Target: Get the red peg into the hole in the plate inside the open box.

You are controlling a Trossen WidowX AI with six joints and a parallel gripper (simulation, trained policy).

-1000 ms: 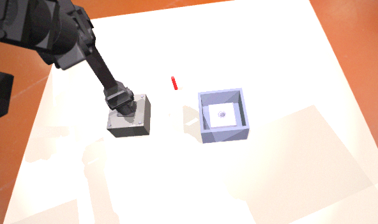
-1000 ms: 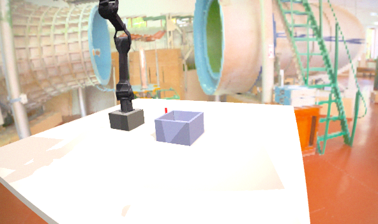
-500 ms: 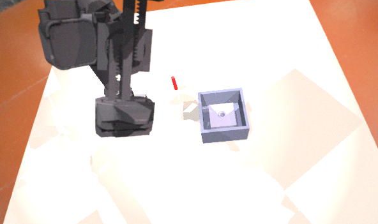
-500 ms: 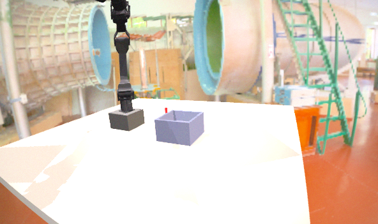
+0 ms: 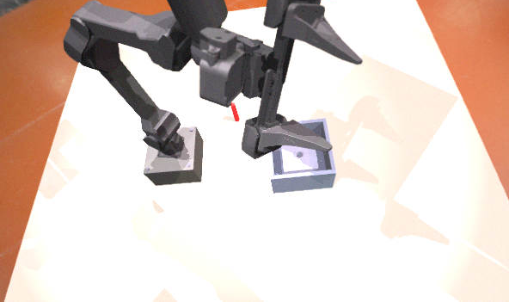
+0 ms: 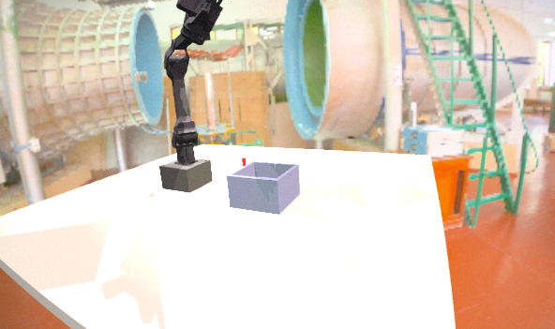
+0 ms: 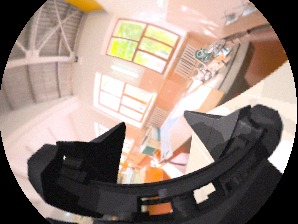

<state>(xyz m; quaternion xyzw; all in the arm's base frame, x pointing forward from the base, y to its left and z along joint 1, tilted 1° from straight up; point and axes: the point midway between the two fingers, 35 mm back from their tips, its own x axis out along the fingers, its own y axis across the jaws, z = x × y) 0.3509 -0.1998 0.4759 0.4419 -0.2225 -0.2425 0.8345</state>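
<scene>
The red peg (image 5: 235, 112) (image 6: 244, 161) stands upright on the table, outside the box, between the arm's base and the box. The open blue-grey box (image 5: 303, 183) (image 6: 253, 193) sits on the table. The light plate (image 5: 292, 163) with its round hole (image 5: 299, 154) shows at the box's bottom, partly hidden behind a finger in the top view. My gripper (image 5: 345, 104) (image 7: 155, 119) is wide open and empty, raised high above the table, far from the peg. The wrist view shows the room between the fingers, with neither peg nor box.
The arm's dark base block (image 5: 174, 173) (image 6: 187, 176) stands on the white table (image 5: 241, 242) (image 6: 328, 263), to the left of the box. The box's raised walls surround the plate. The table's edges show in the top and exterior views.
</scene>
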